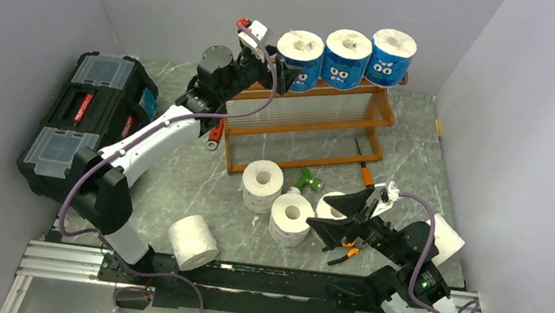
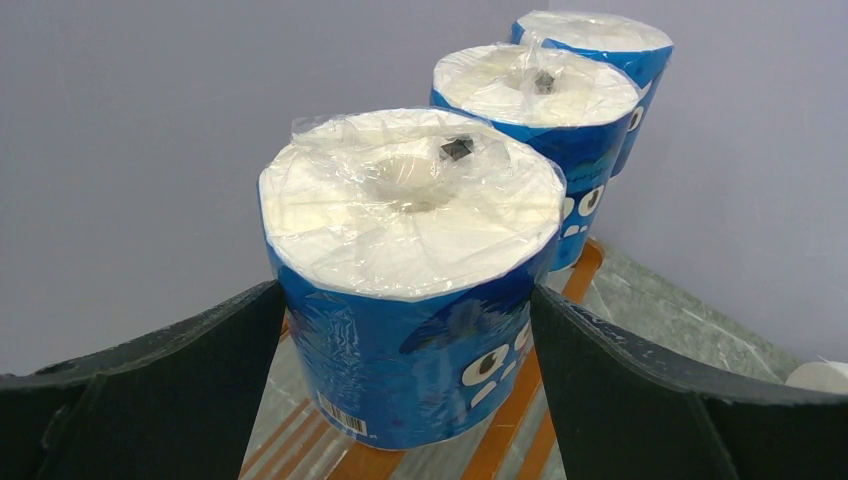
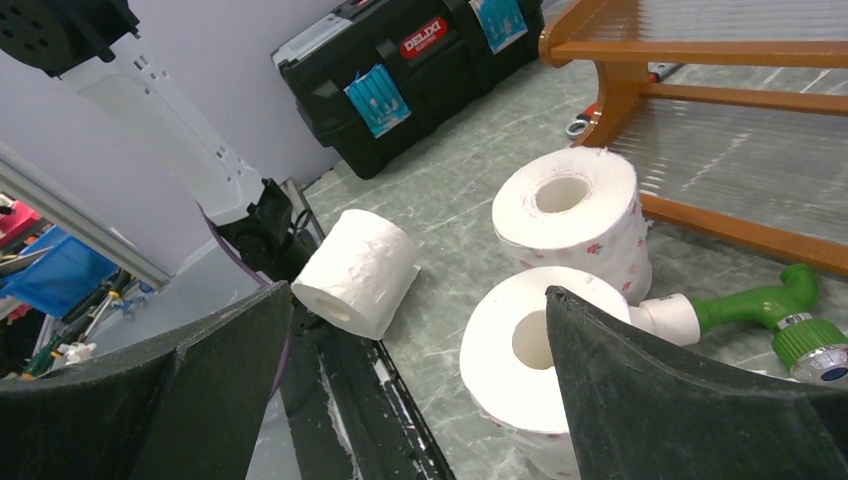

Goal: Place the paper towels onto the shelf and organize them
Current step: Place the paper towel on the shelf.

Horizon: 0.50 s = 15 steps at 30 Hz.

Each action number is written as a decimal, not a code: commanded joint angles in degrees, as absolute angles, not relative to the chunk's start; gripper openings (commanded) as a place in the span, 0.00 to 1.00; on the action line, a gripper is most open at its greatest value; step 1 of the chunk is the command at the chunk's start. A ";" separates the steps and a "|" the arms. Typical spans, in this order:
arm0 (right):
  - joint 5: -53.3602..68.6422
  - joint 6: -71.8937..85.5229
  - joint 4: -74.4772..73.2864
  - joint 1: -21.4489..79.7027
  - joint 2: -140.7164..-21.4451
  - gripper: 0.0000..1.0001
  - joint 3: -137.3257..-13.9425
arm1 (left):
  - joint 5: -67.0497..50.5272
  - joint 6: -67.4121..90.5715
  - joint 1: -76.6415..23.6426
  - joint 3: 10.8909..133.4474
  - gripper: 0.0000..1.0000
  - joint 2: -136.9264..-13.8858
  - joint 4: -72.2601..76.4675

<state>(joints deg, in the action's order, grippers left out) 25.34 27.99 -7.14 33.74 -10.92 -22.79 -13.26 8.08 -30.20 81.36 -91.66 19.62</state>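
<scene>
Up on the top tier of the shelf (image 1: 313, 111) stand three blue-wrapped paper towels (image 1: 346, 59) in a row, all upright. The left arm reaches out to the leftmost blue roll (image 2: 410, 200). The left gripper (image 2: 408, 292) is spread wide, with one black finger (image 2: 200, 370) on each side of that roll and very close to its wrapper. Whether the pads actually press on it cannot be told. The roll's base rests on the orange wood, so it is not lifted. The middle blue roll (image 2: 545, 120) and the far blue roll (image 2: 600, 50) stand just behind it, apart from the fingers.

Low over the marbled table (image 1: 197, 186), in front of the shelf, hangs the right gripper (image 3: 417, 295). Its jaws are also wide apart and it holds nothing. Below and ahead of it are the plain white paper towels. One upright roll (image 3: 570, 215) stands near the shelf's foot. A second roll (image 3: 520, 345) touches it and lies partly under the right finger. A third roll (image 3: 360, 270) lies on its side by the front rail. In the overhead view a fourth white roll (image 1: 330, 205) is partly hidden behind this gripper. A fifth roll (image 1: 445, 239) sits beside the right arm. A green-and-white tool (image 3: 750, 310) lies just beside the two touching rolls. A black toolbox (image 1: 93, 116) sits at the table's left.
</scene>
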 commanded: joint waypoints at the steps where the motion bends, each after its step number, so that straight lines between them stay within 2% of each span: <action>1: 24.25 27.07 -6.03 33.83 -11.04 1.00 -23.03 | -14.11 8.98 -30.25 83.89 0.97 -92.87 21.27; 15: 23.75 26.99 -7.11 33.84 -10.87 1.00 -23.38 | -13.29 8.40 -30.32 83.84 0.98 -93.33 21.62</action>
<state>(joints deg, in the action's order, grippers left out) 24.51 27.59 -7.35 33.74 -10.92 -22.79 -13.23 8.23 -30.20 82.02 -92.90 20.69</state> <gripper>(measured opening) 0.994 0.977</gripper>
